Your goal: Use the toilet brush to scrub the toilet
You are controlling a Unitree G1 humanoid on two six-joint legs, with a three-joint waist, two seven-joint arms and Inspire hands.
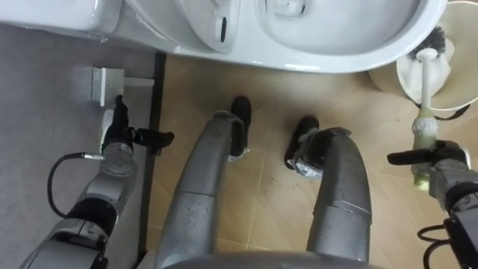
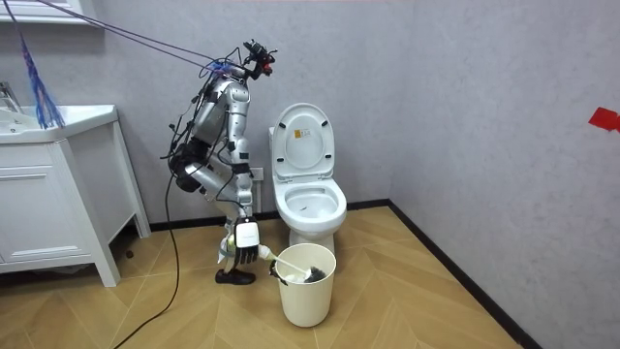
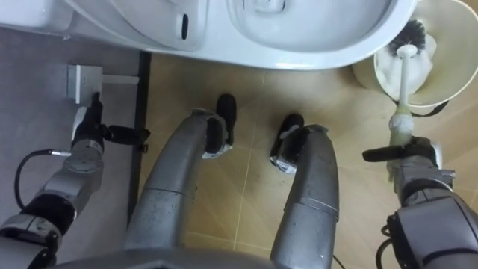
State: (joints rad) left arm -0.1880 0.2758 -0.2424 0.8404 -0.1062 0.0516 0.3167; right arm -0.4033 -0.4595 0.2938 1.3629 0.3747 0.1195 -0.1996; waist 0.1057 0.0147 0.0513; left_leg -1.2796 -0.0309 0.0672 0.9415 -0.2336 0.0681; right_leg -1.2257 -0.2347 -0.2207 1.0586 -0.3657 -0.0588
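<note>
— Where is the brush (image 1: 425, 86)?

— In the right hand (image 1: 447, 168), at the far right of the eye views. The fingers are wrapped round the lower end of the handle and the thumb sticks out toward 9 o'clock.

— And its long axis?

— It runs from the hand almost straight to 12 o'clock. The dark bristle head is at the far end, down inside the bin (image 1: 382, 77).

— What else is in the bin?

— Something white surrounds the bristles. I can't tell whether it's a liner or a holder.

— Which way is the toilet (image 1: 351, 56) from there?

— The bin stands just beside the bowl's front rim. From the brush head the bowl opening lies at roughly 10 o'clock. In my judgement the head has to be lifted clear of the bin's rim first and then swung that way.

— Is the bowl open?

— Yes. The room view shows the lid (image 2: 302, 136) standing upright. I can't see anything lying in the bowl.

— What about the left hand (image 1: 116, 142)?

— It is idle and well apart from the brush, low on the left by the grey wall. Its fingers point straight to 12 o'clock, its thumb points to 3, and it holds nothing. The right hand is clearly the nearer one.

— Has any brushing been done?

— I'd judge not yet, because the head is in the bin and not in the bowl.
</note>
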